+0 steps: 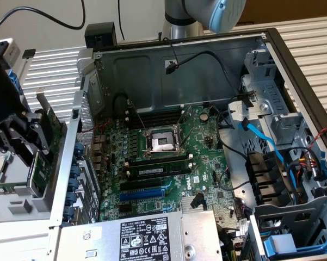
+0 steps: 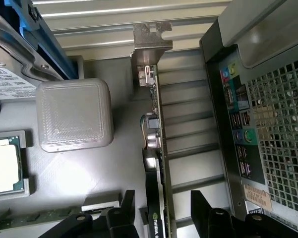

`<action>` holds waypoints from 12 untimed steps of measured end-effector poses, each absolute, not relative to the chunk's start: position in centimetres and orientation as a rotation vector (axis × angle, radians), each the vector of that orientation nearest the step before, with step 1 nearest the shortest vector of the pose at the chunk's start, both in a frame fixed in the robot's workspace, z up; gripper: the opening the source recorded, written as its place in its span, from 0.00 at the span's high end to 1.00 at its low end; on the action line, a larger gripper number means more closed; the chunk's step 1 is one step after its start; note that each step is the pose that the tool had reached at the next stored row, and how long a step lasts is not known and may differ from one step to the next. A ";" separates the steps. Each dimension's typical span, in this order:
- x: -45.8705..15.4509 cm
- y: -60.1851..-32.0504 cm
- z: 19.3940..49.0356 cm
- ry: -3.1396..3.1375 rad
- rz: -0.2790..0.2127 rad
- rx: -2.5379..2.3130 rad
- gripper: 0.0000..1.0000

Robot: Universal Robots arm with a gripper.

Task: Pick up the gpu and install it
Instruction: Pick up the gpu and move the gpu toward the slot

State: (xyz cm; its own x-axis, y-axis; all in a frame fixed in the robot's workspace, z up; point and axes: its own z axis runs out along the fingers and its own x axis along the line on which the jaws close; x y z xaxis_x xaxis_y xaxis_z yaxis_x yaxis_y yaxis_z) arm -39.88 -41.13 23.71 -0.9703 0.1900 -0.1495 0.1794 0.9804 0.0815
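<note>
The gpu (image 1: 52, 130) stands on edge in a grey holder just outside the open computer case, at the exterior view's left. Its silver end bracket (image 1: 43, 101) points up and back. In the wrist view the gpu (image 2: 156, 148) shows edge-on, with the green board on one side, the black shroud on the other and the bracket (image 2: 151, 43) at the far end. My gripper (image 1: 37, 145) hangs over the card. The gripper (image 2: 161, 215) is open, and its black fingers (image 2: 123, 214) straddle the card's near end with gaps on both sides.
The large green motherboard (image 1: 168, 163) lies in the case with a blue slot (image 1: 144, 193) near the power supply (image 1: 147, 234). Drive cages and blue cables (image 1: 272, 149) crowd the exterior view's right. Beside the card are a grey block (image 2: 74, 115), a processor chip (image 2: 5, 171) and the case's rear port panel (image 2: 238, 129).
</note>
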 end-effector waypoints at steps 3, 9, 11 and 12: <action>-40.4 -40.9 23.7 2.970 0.102 0.279 0.44; -40.5 -40.7 23.7 2.970 0.104 0.279 0.44; -40.5 -40.7 23.7 2.970 0.104 0.279 0.44; -40.5 -40.7 23.7 2.970 0.104 0.279 0.44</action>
State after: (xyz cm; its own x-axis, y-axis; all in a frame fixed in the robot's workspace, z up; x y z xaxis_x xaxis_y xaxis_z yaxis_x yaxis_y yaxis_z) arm -40.52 -40.73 23.69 -0.9704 0.1904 -0.1487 0.1795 0.9802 0.0838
